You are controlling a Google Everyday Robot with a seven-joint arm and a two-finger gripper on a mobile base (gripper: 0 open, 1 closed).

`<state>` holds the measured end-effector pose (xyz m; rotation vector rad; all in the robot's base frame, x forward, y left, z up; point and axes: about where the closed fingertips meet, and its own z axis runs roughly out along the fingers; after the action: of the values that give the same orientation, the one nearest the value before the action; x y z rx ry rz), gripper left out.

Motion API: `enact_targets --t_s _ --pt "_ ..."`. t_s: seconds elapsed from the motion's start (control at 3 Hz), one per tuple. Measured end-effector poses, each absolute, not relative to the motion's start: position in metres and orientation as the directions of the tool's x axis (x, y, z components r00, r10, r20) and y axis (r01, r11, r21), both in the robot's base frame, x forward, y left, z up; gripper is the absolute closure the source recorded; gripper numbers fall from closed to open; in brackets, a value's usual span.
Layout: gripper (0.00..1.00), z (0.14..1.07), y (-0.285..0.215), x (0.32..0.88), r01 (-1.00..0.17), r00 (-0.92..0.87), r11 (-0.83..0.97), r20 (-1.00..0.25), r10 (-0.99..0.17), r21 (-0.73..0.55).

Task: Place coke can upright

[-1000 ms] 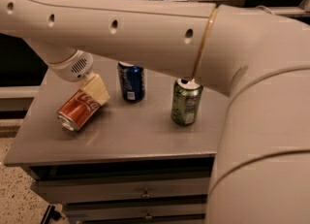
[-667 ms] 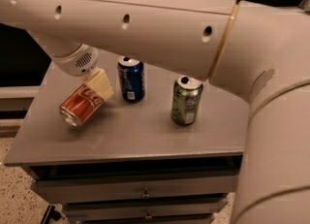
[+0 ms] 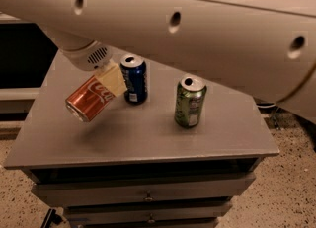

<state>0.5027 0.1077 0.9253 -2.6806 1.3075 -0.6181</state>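
Coke can (image 3: 89,101) hangs tilted in the air over the left part of the table (image 3: 148,138), its silver end pointing down and left, its shadow on the grey top below. Hand (image 3: 106,86) pinches it at the upper end, just left of the upright blue can (image 3: 134,79). Green can (image 3: 190,101) stands upright further right, apart from both

Three cans (image 3: 134,80) (image 3: 190,102), one gripper (image 3: 104,90) on coke can (image 3: 85,103)

Looks to me like a lab or office — speckled floor (image 3: 291,192), grey drawer cabinet (image 3: 148,140) as worktop. My gripper (image 3: 107,85) hangs above its left side, clamped on the coke can (image 3: 86,101).
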Motion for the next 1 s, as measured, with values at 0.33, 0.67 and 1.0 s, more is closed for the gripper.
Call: enact_targets --t_s 0.33,0.67,1.0 --pt "0.93 0.945 0.091 0.492 -0.756 0.472 -0.568 0.330 -0.817 -0.326" --pt "0.94 0.961 0.075 0.484 -0.772 0.405 -0.512 0.330 -0.853 -0.378" --pt "0.90 0.973 0.058 0.481 -0.788 0.349 -0.459 0.318 -0.882 -0.410"
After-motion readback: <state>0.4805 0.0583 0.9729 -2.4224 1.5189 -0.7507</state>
